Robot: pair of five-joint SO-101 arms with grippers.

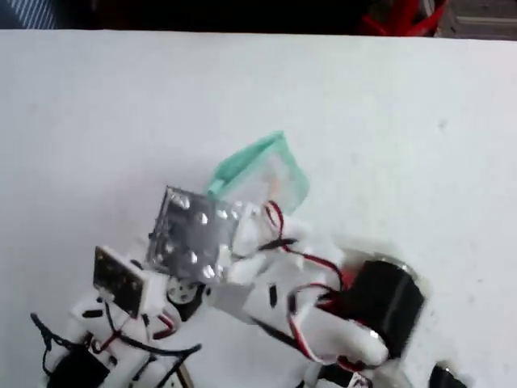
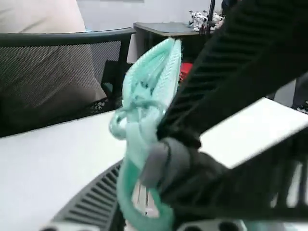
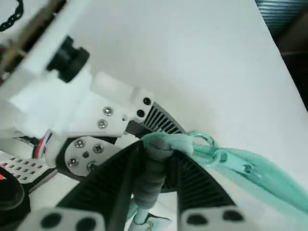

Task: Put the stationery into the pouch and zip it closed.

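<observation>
The teal zip pouch [image 1: 260, 168] stands tilted above the white table, held at its near end where both arms meet. In the left wrist view its zipper edge [image 2: 153, 72] rises between my left gripper's [image 2: 144, 185] black fingers, which are shut on it, and the zip pull loop [image 2: 120, 126] hangs beside them. My right gripper [image 3: 151, 161] is shut on the pouch's corner [image 3: 168, 142], its grey pad [image 3: 148, 180] pressed against the fabric. The zipper [image 3: 240, 163] runs away from it. Something pale shows through the pouch wall [image 1: 279, 176]; I cannot tell what it is.
The right arm's metal wrist plate [image 1: 192, 234] and white body with red wires [image 1: 323, 299] crowd the table's near edge. The white table [image 1: 388, 121] stretches open beyond the pouch. A mesh chair [image 2: 53, 72] stands past the far edge.
</observation>
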